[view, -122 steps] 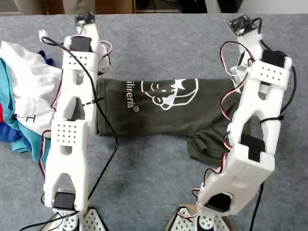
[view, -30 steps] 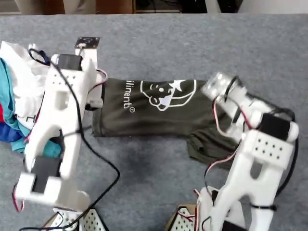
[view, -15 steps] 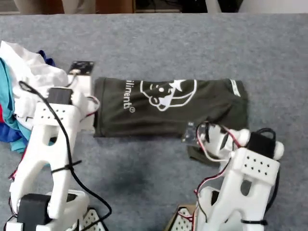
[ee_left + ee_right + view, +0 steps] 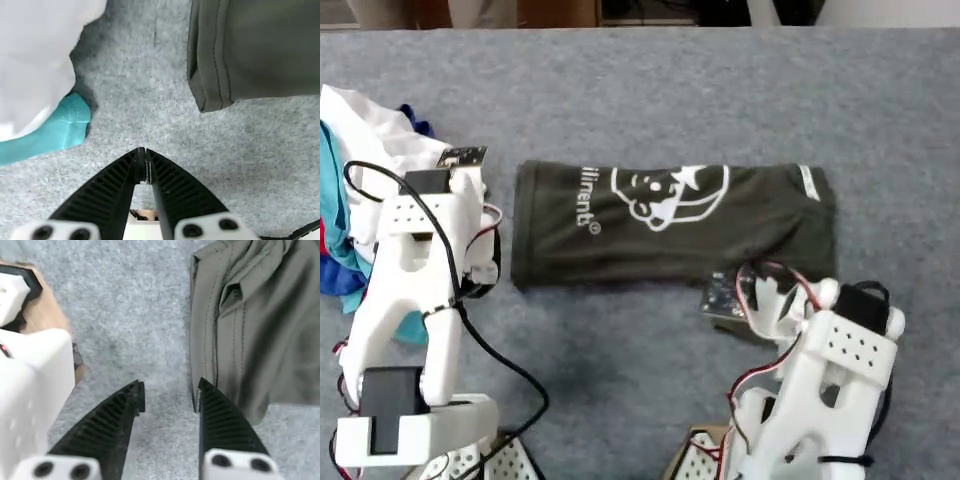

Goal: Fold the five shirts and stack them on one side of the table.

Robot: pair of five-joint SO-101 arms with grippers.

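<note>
A dark olive shirt with a white print lies folded into a long band across the middle of the table. One sleeve sticks out from its near right corner, partly under the right arm. My right gripper hangs open over bare table just beside that sleeve's edge, holding nothing. My left gripper is shut and empty over the grey table, a short way from the olive shirt's near left corner. The left arm stands between the band and the pile.
A heap of unfolded shirts in white, teal, blue and red lies at the table's left edge; its white and teal cloth lie close to my left gripper. The arms' bases stand at the near edge. Grey table stretches behind the olive shirt.
Both arms have drawn back from the ends of the olive shirt toward the near edge. The shirt's right end now lies uncovered and flat.
</note>
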